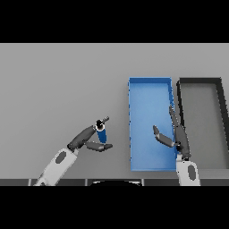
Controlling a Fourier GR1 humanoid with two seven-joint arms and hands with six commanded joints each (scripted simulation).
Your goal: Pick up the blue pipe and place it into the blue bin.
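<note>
Now I see my left hand (91,139) open around the blue pipe (101,133), fingers on one side and thumb on the other, seen against the grey bench (62,89) just left of the blue bin (150,89). My right hand (175,134) is open over the bin's right wall. A black bin (200,81) sits beside it.

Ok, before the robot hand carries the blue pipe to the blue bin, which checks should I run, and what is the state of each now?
1. Left robot hand curled round the blue pipe: not yet, it is still open around it.
2. Pipe lifted off the grey table: cannot tell.
3. Blue bin holds nothing inside: ok.
4. Right robot hand out of the way: not ok, it is open over the bin's right side.
5. Black bin apart from the pipe's path: ok, it lies beyond the blue one.
</note>
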